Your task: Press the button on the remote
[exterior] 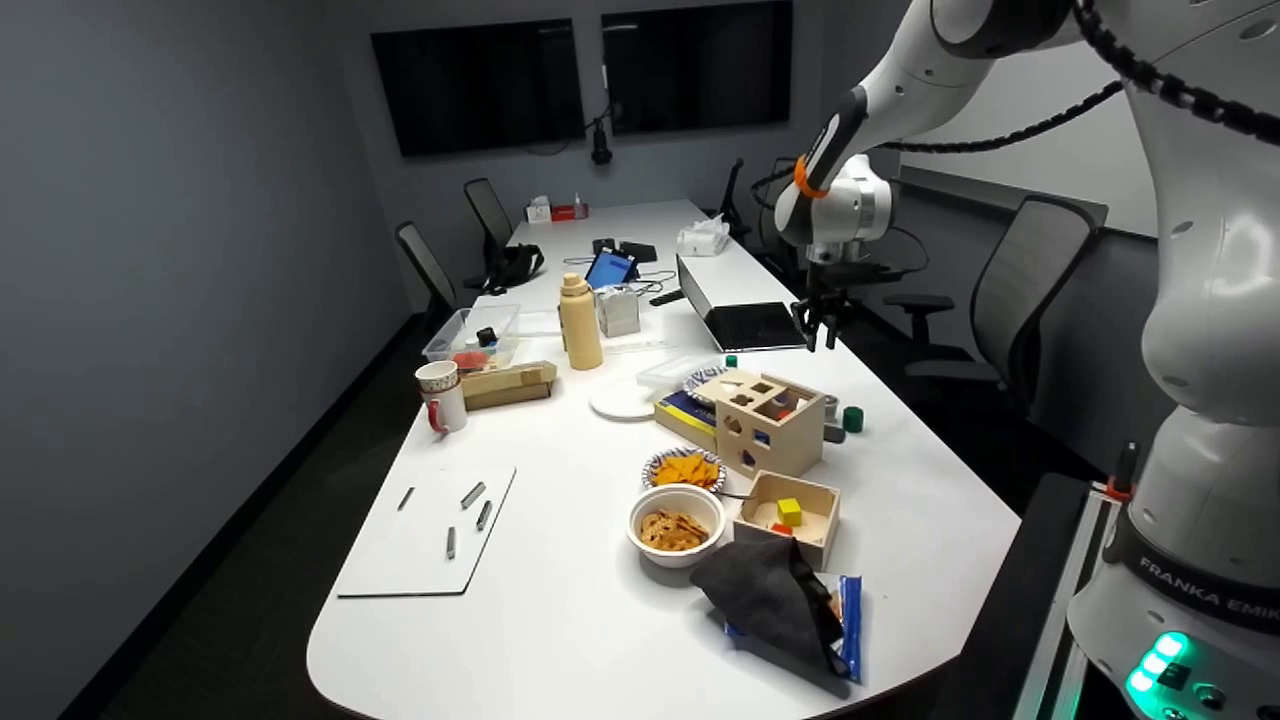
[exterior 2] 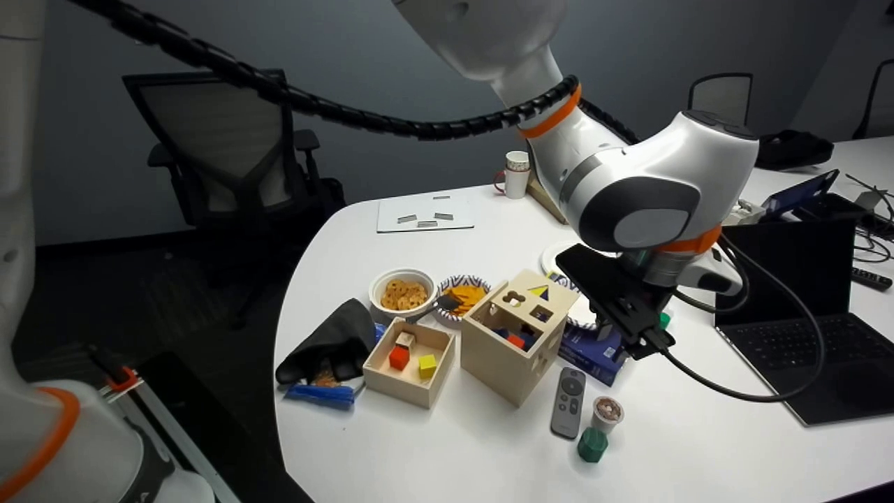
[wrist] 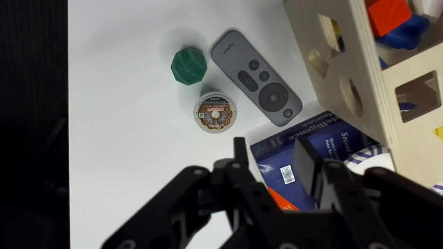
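A grey remote [wrist: 247,55] lies flat on the white table in the wrist view, with a round pad and several dark buttons facing up. It also shows in an exterior view [exterior 2: 567,405], and mostly hidden behind the wooden box in an exterior view [exterior: 834,434]. My gripper [wrist: 271,148] is open and empty, with its fingers apart above the blue book in the wrist view. The remote lies beyond the fingertips there and is not touched. In an exterior view my gripper [exterior: 820,335] hangs above the table, near the laptop.
A wooden shape-sorter box [wrist: 346,69] and a blue book [wrist: 287,155] border the remote. A coffee pod [wrist: 215,112] and a green block [wrist: 189,65] lie beside it. A laptop [exterior 2: 803,335] stands behind my gripper; a black remote [exterior 2: 871,279] lies beyond it.
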Robot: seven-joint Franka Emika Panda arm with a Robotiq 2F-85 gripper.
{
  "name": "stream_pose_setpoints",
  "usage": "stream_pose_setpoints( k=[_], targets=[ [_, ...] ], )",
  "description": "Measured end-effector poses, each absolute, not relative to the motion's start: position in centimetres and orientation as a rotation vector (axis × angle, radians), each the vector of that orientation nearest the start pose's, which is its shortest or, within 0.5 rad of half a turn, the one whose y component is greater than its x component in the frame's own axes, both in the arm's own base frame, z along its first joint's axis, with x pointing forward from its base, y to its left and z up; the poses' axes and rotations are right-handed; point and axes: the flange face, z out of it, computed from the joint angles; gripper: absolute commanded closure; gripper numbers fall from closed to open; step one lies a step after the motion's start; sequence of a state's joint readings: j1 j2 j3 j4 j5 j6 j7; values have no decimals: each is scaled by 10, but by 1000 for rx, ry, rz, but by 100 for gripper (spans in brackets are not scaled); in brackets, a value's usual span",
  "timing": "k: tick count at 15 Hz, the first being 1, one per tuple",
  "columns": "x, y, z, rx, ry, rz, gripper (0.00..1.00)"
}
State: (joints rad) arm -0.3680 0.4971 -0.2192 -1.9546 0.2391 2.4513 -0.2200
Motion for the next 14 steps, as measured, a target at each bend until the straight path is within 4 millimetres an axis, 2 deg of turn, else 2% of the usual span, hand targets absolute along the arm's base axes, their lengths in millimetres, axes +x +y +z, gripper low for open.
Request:
stream_pose_setpoints(
  k=[2,8,14],
  targets=[
    [524,-336,219,-2975,864,-42,100],
    [531,-322,198,-2895,985,-10,99],
    [531,-321,195,-2895,983,-4,99]
  ],
)
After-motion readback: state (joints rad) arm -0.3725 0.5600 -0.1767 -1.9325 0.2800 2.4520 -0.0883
